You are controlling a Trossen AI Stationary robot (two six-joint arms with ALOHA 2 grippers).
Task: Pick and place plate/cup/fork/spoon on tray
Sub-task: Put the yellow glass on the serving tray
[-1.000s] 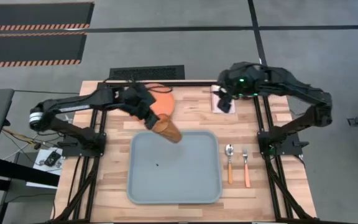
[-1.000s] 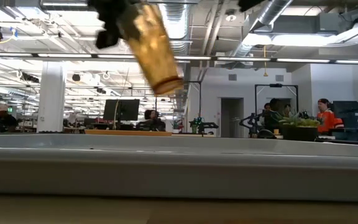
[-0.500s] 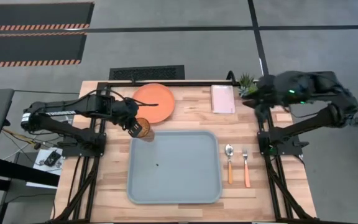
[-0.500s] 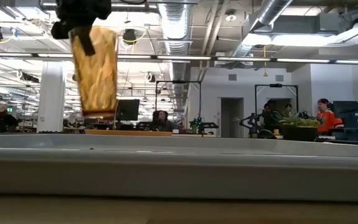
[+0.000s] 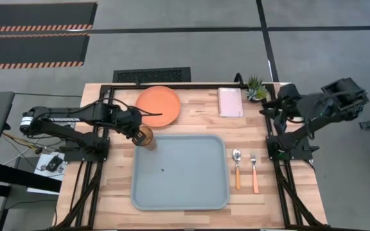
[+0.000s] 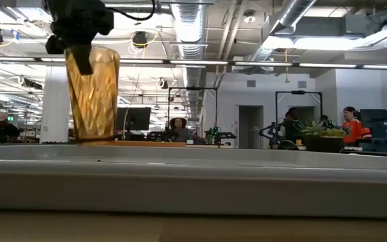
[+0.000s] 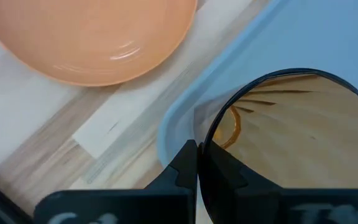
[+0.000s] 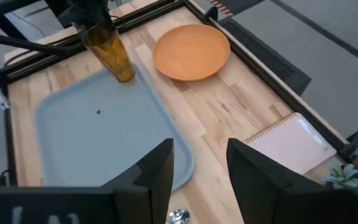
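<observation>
Cup [image 5: 146, 135] is sitting upright at the far-left corner of the tray [image 5: 180, 192], hard against the raised rim; low view cannot confirm whether its base is fully down on the tray floor. Left tool [image 5: 138, 133] is pinching the cup wall at the lip, one finger [image 7: 182, 169] outside the glass. Risk, as judged: if the base is resting partly on the rim, the cup is likely tipping outward toward the plate [image 5: 158, 106] on release; a sideways pull-out is also dragging it over. Plate, spoon [image 5: 237, 166] and fork [image 5: 254, 169] are lying on the tabletop [image 5: 114, 199], off the tray. Right tool [image 8: 199, 160] is hanging spread at the far-right edge, idle.
</observation>
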